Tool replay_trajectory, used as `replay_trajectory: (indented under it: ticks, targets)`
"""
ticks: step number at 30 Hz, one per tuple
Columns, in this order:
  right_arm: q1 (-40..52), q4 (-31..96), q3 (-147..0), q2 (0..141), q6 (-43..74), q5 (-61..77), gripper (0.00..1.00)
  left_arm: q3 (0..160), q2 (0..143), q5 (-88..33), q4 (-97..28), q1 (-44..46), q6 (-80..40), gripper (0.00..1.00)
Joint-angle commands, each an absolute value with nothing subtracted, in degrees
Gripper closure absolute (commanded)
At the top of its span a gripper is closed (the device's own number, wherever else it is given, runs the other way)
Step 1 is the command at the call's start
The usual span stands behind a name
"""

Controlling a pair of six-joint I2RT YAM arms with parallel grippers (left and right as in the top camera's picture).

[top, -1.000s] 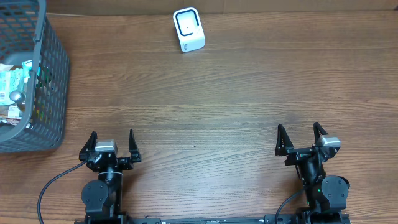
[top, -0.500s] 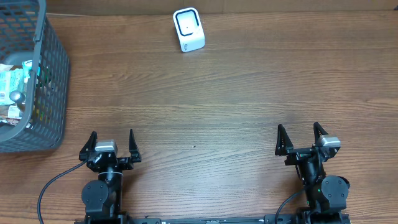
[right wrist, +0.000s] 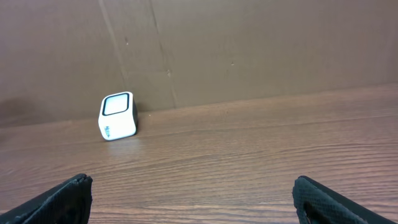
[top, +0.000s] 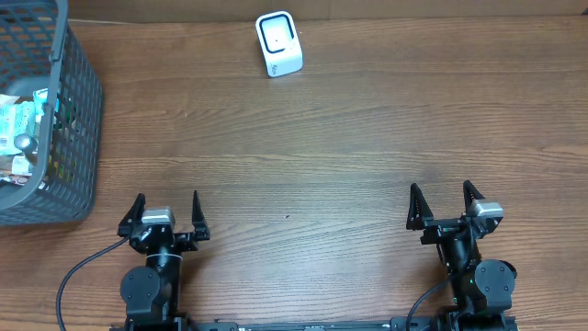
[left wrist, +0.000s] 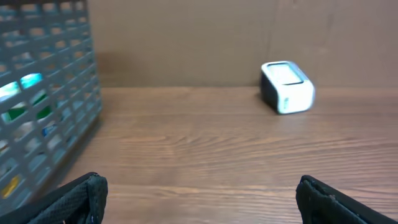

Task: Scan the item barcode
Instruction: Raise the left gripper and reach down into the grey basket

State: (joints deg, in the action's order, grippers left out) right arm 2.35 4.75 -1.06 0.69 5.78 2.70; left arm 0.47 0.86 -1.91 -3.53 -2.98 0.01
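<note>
Two pincers spread wide, nothing in either!
Left gripper (top: 166, 200) and right gripper (top: 440, 191) sit low at the table's (top: 322, 147) near edge; packaged items (top: 16, 129) lie in the grey basket (top: 81, 110) far left, white scanner (top: 278, 44) at the back.

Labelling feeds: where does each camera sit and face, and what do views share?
Overhead: above the table, looking straight down; shows left gripper and right gripper, open.
Left wrist: low on left arm, facing basket and back wall; own fingertips at bottom corners.
Right wrist: low on right arm, facing back wall; fingertips likewise.
Shared: all show the white scanner.
</note>
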Motion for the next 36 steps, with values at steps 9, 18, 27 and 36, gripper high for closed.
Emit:
replay_trajectory:
  ticks: [9, 18, 27, 36]
  targets:
    - [2.7, 4.6, -0.4, 0.2, 6.0, 2.4, 0.00, 11.5, 0.3, -19.6, -0.2, -2.6, 0.5, 0.01]
    - [2.7, 4.6, -0.4, 0.2, 6.0, 2.4, 0.00, 32.8, 2.2, -17.3, 0.3, -2.6, 5.2, 0.00]
    - [2.7, 4.6, -0.4, 0.2, 6.0, 2.4, 0.00, 55.1, 13.0, -14.8, 5.6, -2.6, 13.8, 0.00]
    - [2.7, 4.6, -0.4, 0.2, 6.0, 2.4, 0.00, 71.6, 27.8, -9.2, 7.5, -2.6, 20.0, 0.00]
